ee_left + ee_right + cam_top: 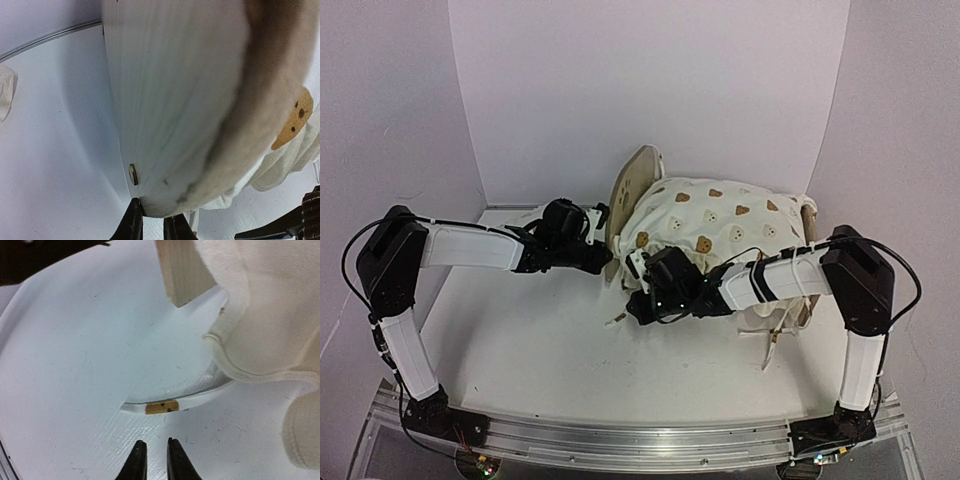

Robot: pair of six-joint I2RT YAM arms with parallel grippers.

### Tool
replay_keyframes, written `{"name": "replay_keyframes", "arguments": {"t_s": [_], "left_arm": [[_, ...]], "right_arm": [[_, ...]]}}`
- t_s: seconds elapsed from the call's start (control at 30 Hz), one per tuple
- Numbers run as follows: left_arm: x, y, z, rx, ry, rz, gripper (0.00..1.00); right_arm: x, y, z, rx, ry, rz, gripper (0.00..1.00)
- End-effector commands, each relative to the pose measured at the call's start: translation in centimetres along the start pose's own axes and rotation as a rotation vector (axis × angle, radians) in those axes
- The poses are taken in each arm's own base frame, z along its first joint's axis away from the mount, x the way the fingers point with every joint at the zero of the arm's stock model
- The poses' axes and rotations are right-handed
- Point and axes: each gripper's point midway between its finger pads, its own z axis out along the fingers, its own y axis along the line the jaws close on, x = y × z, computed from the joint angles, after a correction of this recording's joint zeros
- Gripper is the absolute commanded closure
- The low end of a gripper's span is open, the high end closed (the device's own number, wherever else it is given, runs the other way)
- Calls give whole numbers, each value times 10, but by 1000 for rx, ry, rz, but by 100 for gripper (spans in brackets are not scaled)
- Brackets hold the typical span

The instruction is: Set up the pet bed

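Observation:
The pet bed lies under the cream bear-print cushion (720,225); its rounded plywood headboard (635,185) stands at the left and a bit of the footboard (808,210) shows at the right. The striped base is hidden. My left gripper (605,262) is at the headboard's lower corner. In the left wrist view its fingertips (132,210) pinch that corner of the headboard (170,100). My right gripper (636,306) is low in front of the bed, slightly open and empty (152,442), just short of a cushion tie (162,407) lying on the table.
A plywood edge of the frame (182,275) and the cushion's ruffle (270,315) hang above the right gripper. More ties (770,345) trail at the bed's front right. A bit of cream cloth (5,92) lies at the far left. White walls enclose the table.

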Motion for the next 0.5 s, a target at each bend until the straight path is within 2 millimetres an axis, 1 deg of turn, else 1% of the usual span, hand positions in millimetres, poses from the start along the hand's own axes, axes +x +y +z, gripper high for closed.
{"name": "replay_keyframes", "arguments": {"t_s": [0.0,0.03,0.07,0.1,0.2,0.3,0.37,0.47], "left_arm": [[-129,-46,-69,172,-388,-25,100],[-137,-49,-77,186,-408,-24,100],[-142,-52,-82,197,-421,-23,100],[-147,-55,-88,208,-435,-25,100],[-154,-59,-94,226,-448,-25,100],[-158,-64,-99,250,-456,-18,100],[-163,-66,-105,257,-470,-12,100],[-173,-69,-116,260,-499,1,100]], "right_arm": [[-53,-1,-8,92,-96,-59,74],[-50,-6,-3,116,-86,-54,68],[-52,-10,1,136,-90,-52,64],[-53,-12,4,149,-98,-52,61],[-64,-9,12,133,-167,-52,54],[-73,2,18,85,-214,-48,53],[-73,7,24,64,-237,-41,53],[-71,6,35,71,-237,-18,55]]}}
